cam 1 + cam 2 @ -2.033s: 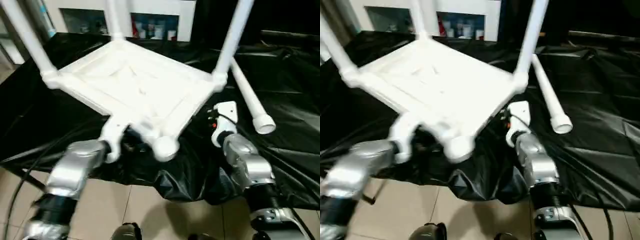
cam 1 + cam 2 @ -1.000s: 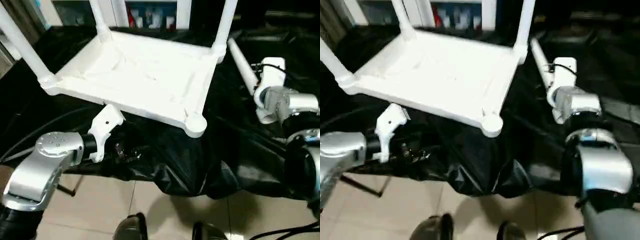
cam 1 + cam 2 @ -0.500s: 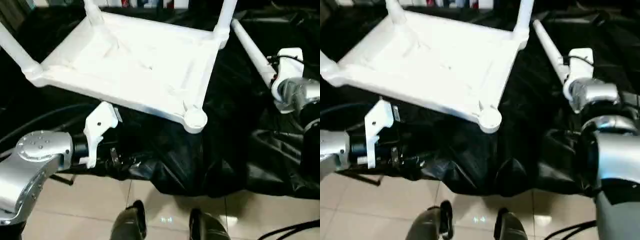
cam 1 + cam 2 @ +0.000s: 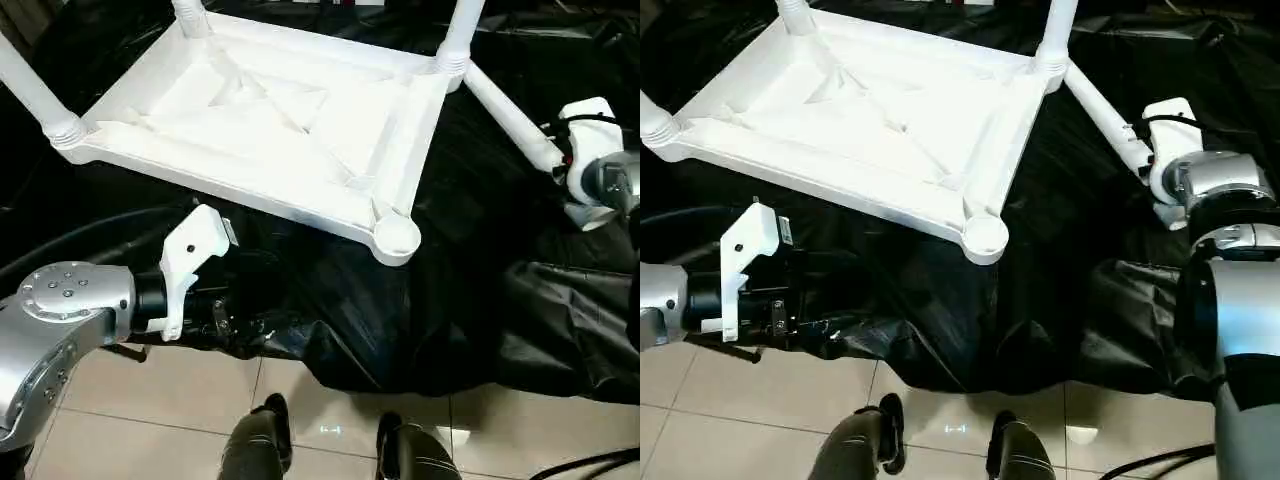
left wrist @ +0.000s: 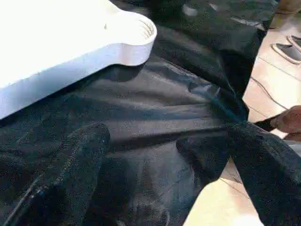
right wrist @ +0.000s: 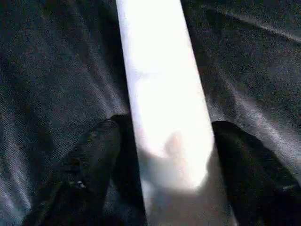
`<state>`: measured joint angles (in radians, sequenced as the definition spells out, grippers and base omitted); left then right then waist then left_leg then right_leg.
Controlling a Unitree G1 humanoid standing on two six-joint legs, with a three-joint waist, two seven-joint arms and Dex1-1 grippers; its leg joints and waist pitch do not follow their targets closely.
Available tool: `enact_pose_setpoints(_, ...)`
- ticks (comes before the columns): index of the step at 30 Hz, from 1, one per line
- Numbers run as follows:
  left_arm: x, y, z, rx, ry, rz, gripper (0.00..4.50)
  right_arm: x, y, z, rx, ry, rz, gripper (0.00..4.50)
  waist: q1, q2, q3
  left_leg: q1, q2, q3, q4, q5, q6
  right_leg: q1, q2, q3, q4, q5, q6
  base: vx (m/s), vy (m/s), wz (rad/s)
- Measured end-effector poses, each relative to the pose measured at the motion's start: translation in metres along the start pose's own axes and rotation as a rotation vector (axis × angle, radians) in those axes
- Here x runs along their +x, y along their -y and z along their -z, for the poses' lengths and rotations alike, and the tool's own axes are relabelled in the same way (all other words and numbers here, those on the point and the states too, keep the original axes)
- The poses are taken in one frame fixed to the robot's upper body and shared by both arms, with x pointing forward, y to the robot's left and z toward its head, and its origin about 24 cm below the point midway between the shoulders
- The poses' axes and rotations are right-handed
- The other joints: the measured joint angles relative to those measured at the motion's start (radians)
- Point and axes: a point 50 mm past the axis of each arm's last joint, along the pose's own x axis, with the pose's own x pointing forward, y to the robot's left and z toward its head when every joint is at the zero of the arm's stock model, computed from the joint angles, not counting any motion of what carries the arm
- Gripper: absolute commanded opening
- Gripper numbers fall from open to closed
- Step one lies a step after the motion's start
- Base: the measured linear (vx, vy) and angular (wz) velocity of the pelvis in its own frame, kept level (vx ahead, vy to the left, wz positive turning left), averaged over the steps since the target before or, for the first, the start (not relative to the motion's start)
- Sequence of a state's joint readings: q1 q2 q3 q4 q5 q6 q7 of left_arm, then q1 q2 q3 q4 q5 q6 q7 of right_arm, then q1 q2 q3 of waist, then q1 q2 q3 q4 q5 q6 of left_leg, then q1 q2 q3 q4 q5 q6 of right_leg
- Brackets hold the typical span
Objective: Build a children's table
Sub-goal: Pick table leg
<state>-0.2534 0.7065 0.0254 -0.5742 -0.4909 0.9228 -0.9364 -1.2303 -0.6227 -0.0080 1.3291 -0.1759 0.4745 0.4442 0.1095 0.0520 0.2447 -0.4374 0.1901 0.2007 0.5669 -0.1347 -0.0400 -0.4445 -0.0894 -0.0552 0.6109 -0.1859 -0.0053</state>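
The left gripper (image 5: 155, 155) hangs off the near edge of the bench, fingers (image 5: 70, 165) spread wide over the black sheet (image 4: 440, 300), holding nothing. The table (image 4: 270, 130) lies upside down on the sheet just beyond it, three legs screwed in and rising out of frame. Its near right socket (image 4: 397, 236) is empty. The fourth leg (image 4: 505, 115) lies flat to the right of the table, one end close to the far right corner. The right gripper (image 6: 164, 160) straddles its other end, a finger (image 6: 89, 155) on each side with gaps showing, so not yet clamped.

The leg is round and tapered; if the fingers close off-centre it could roll or squirt out across the slick sheet. Gripped this near the end, it may droop once lifted. The upright far right leg (image 4: 462, 30) stands beside the path to the socket, and a swing could clip it. The sheet's folds may snag. The robot's feet (image 4: 330, 450) show on the tiled floor (image 4: 130, 440) below.
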Motion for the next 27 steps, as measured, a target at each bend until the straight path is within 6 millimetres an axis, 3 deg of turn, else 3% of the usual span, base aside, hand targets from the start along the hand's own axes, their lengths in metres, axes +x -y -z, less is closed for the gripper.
enact_pose_setpoints(2, 0.000, 0.000, 0.000, -0.003, 0.002, 0.006, 4.50, 0.000, 0.001, 0.000, -0.017, -0.008, 0.003, 2.82, 0.002, 0.000, 0.000, 0.000, 0.000, 0.000, 0.000, 0.000, 0.000, 0.000, 0.000, 0.000, 0.000, 0.000, 0.000, 0.000, 0.000, 0.00)
enact_pose_setpoints(13, 0.001, -0.001, -0.009, 0.021, 0.034, 0.013, 4.50, -0.002, 0.011, 0.005, 0.019, -0.003, 0.058, 2.01, 0.005, -0.001, 0.000, 0.001, 0.000, 0.000, 0.001, 0.000, 0.000, 0.001, 0.000, 0.000, 0.001, 0.000, 0.000, 0.000, 0.000, 0.00)
enact_pose_setpoints(21, 0.013, -0.012, -0.009, -0.023, 0.152, -0.062, 4.50, -0.005, 0.024, 0.009, 0.289, 0.099, 0.090, 1.91, 0.000, -0.001, -0.001, 0.000, 0.001, 0.000, 0.008, 0.003, 0.005, 0.001, 0.000, 0.000, 0.008, 0.000, 0.000, 0.000, 0.000, 0.00)
enact_pose_setpoints(27, 0.027, -0.020, -0.006, -0.072, 0.287, -0.119, 4.50, -0.002, 0.032, 0.026, 0.510, 0.216, 0.101, 1.89, 0.000, -0.014, -0.008, -0.001, 0.003, 0.000, 0.027, -0.001, 0.011, 0.000, -0.001, 0.001, 0.026, -0.004, -0.006, 0.000, 0.000, 0.00)
